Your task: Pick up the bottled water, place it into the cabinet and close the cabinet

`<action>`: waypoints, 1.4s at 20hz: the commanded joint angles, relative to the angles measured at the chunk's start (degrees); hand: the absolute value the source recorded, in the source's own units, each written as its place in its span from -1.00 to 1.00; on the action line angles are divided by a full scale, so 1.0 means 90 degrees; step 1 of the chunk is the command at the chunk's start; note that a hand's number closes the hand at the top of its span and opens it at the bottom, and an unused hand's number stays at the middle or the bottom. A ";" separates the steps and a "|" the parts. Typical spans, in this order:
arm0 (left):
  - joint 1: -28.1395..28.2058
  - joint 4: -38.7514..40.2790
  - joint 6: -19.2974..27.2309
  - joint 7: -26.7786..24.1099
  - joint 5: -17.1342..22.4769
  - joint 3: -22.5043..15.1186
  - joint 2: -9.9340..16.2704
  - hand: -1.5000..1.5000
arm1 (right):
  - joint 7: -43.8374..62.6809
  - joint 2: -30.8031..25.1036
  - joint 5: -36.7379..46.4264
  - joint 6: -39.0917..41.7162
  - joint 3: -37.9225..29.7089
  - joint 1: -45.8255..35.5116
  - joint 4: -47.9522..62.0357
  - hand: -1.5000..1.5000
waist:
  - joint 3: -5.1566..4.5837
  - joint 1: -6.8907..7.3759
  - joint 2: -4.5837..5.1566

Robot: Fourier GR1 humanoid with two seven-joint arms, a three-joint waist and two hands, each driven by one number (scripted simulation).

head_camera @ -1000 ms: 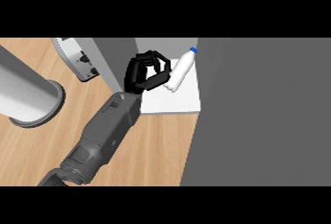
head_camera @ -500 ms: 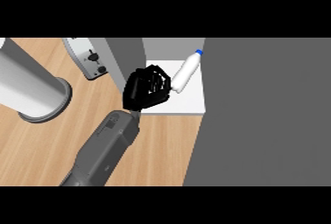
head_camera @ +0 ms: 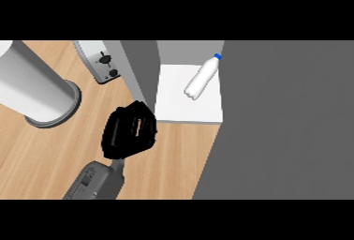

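Note:
The bottled water [head_camera: 201, 78], white with a blue cap, lies tilted on the white shelf [head_camera: 181, 104] inside the cabinet, with nothing holding it. The cabinet's grey door [head_camera: 140, 70] stands open at the shelf's right. My left hand [head_camera: 129, 131] is outside the cabinet over the wooden counter, below and left of the bottle. Its fingers are straight, and their tips are by the near end of the cabinet's left side wall. The forearm [head_camera: 95, 182] comes in from the lower left. The right hand does not show.
A broad grey cabinet door [head_camera: 287, 122] fills the right side. A grey appliance with two knobs [head_camera: 102, 63] stands at the back. A large pale cylinder on a round base [head_camera: 33, 89] stands at the left on the wooden counter [head_camera: 173, 159].
The hand has let go of the bottle and drawn back out of the cabinet, down and to the left. The bottle stays on the shelf. The cabinet's left side wall now shows beside the hand.

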 commanded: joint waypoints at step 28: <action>0.5872 -0.5248 -0.1344 -0.0354 0.1187 0.1143 0.2513 1.00 | 0.3437 0.3461 -0.0157 0.0277 -0.0827 -0.4991 0.2095 1.00 | -0.0006 0.0026 0.0116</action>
